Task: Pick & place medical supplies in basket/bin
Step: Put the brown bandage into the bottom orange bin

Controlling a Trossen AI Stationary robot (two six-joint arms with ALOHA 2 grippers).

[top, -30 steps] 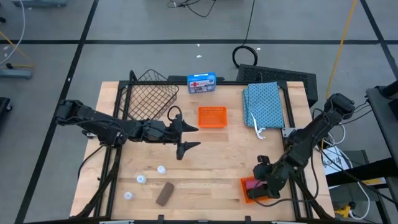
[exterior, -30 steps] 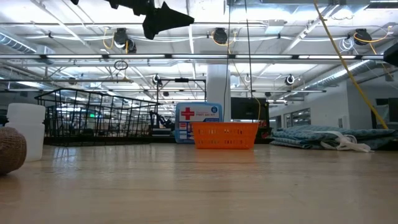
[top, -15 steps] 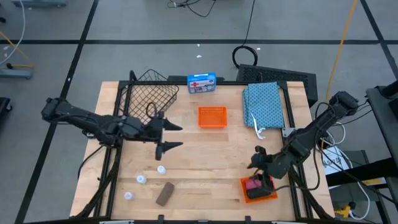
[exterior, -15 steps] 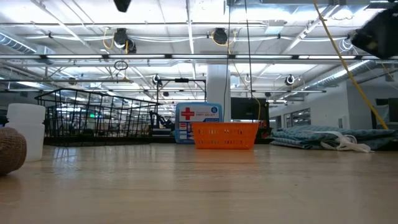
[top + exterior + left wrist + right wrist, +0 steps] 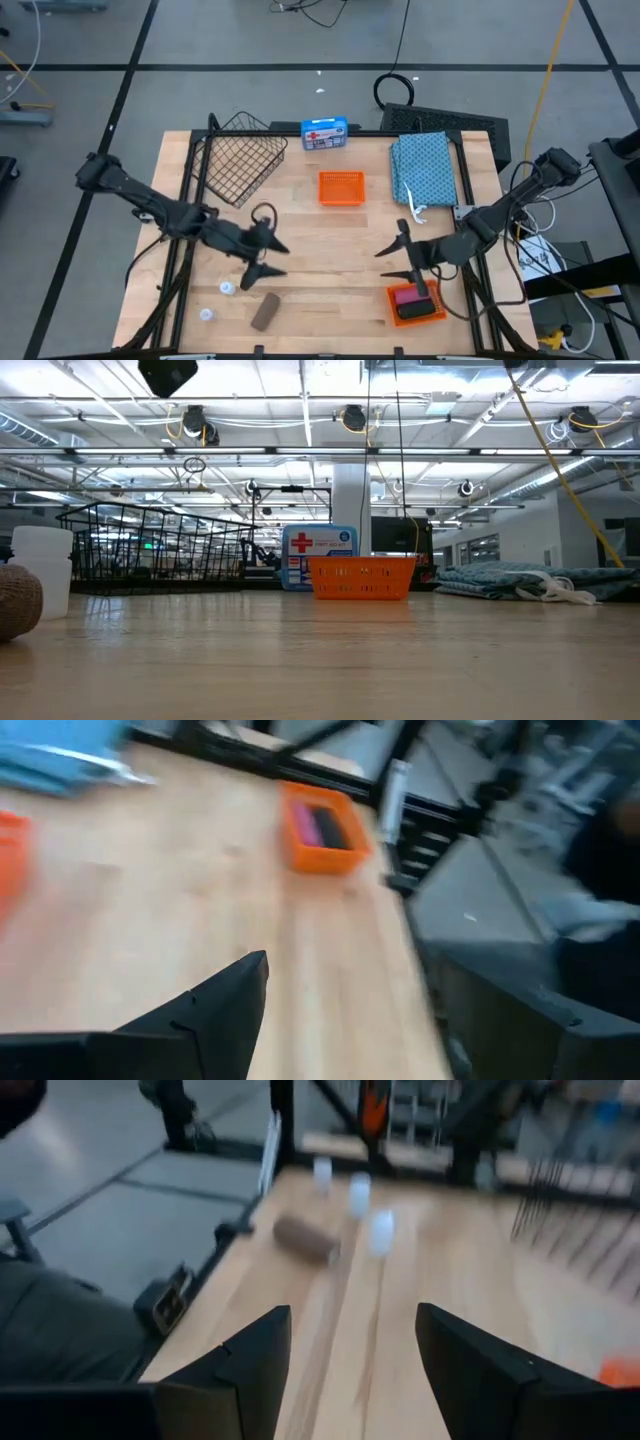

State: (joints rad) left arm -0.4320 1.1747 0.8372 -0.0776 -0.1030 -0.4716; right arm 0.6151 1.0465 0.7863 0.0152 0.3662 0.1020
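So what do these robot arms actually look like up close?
Both arms are dark, nearly black, built of slim jointed segments. The left gripper and right gripper each end in two flat, pointed black fingers. A thin black cable loops beside the left arm's wrist. No markings are visible.
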